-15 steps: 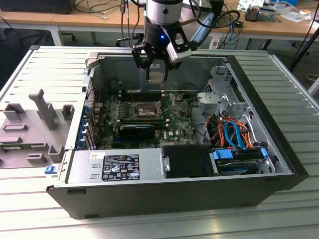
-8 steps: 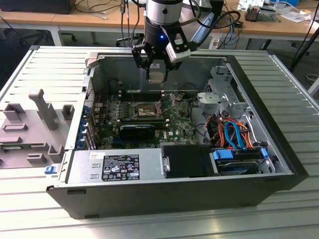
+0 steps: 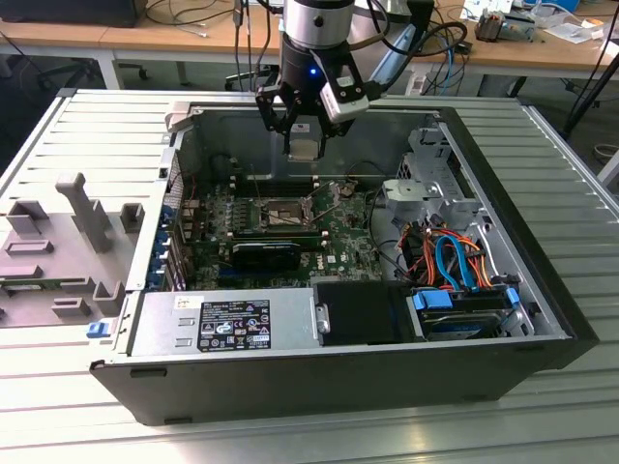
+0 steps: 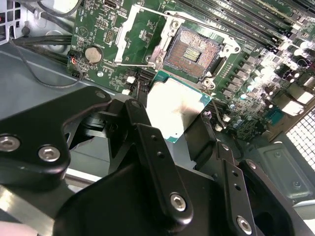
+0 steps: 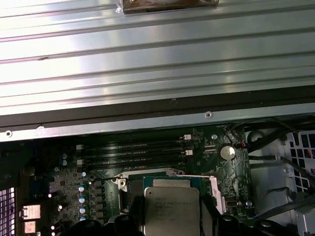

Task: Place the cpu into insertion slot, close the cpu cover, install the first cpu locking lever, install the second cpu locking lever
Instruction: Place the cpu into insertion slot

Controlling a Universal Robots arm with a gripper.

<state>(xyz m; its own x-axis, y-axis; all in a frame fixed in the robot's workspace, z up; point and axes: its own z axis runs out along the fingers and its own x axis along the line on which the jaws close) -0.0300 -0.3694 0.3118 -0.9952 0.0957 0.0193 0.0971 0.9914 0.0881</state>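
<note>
1. Here, in the exterior view, the gripper [image 3: 303, 143] hangs over the open computer case [image 3: 338, 382], its fingers clamped on the chip [image 3: 303, 150] — well above the green board [image 3: 338, 246] and not yet in the socket [image 3: 280, 215]. Orange and blue cables [image 3: 450, 261] lie off to the exterior view's right, apart from the chip.
2. In the second wrist view the chip [image 4: 177, 105] sits between the black fingers [image 4: 147, 142], held by its edges. The socket [image 4: 194, 51] lies bare beyond it, and its cover plate [image 4: 132, 37] stands open beside it. The chip looks light, stiff and slick, and the socket's contacts are probably fragile — an edge grip suits it.
3. In the first wrist view the chip [image 5: 171, 209] hangs over the board, with memory slots [image 5: 133, 152] and a coin battery [image 5: 227, 152] near.
</note>
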